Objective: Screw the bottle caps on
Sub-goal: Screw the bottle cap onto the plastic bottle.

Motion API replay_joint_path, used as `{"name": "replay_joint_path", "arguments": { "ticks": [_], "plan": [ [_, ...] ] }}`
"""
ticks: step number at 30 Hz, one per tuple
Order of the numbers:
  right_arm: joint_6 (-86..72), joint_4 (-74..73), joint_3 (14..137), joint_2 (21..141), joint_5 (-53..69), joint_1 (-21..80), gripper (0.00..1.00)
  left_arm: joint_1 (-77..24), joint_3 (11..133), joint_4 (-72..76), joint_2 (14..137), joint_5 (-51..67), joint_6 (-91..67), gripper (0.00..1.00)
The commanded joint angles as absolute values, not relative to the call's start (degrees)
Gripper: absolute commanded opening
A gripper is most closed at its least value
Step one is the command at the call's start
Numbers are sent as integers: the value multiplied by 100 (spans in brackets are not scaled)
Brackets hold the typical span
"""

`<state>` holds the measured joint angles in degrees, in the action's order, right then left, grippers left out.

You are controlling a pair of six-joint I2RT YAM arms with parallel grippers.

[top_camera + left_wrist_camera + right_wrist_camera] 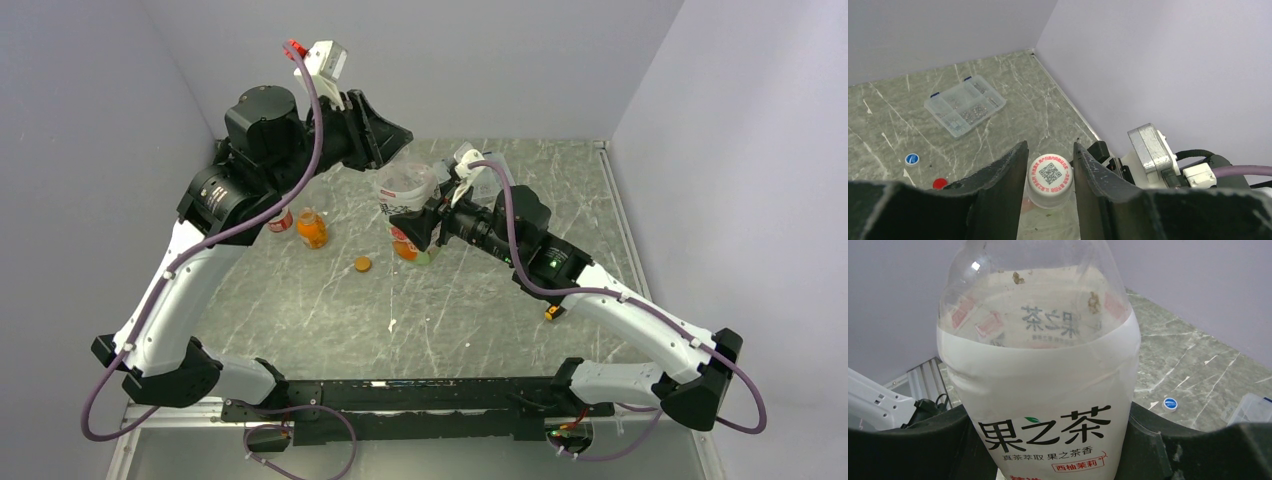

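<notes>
The white-labelled bottle [405, 190] is held upright above mid-table, and my right gripper [425, 225] is shut on its lower body. In the right wrist view the bottle [1038, 365] fills the gap between my right gripper's [1048, 440] dark fingers. A whitish bottle cap [1050, 174] with a printed code sits on the bottle's neck. My left gripper [1050, 146] reaches in from the side, its two fingers closing on the cap's sides. An orange cap [362, 264] lies loose on the table. A blue cap [912, 159] and a red cap [939, 183] lie beyond the bottle.
A squat bottle of orange liquid [312, 229] and a red-labelled bottle [282, 221] stand left of centre, under the left arm. A flat clear compartment box [964, 104] lies toward the back of the table. Grey walls close in the back and both sides.
</notes>
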<state>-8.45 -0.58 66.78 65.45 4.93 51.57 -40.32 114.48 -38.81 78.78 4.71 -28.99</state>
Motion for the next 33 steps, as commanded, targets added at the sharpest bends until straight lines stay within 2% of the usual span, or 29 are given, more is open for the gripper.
{"name": "replay_joint_path", "arguments": {
  "ticks": [1,8,23,33],
  "plan": [
    [-738,58,6956,6530,422,5186,24,-4025,11684,-3840,7910,543,-2767,42],
    [-736,-181,7151,6592,550,5186,23,-4025,11866,-4127,8023,637,-2572,33],
    [-1070,-158,7443,6545,1236,5164,23,-4025,11471,-3904,7773,807,-2469,30],
    [-1636,331,7349,6357,2540,4644,23,-4025,11116,-3467,7520,1249,-2484,29]
  ]
}}
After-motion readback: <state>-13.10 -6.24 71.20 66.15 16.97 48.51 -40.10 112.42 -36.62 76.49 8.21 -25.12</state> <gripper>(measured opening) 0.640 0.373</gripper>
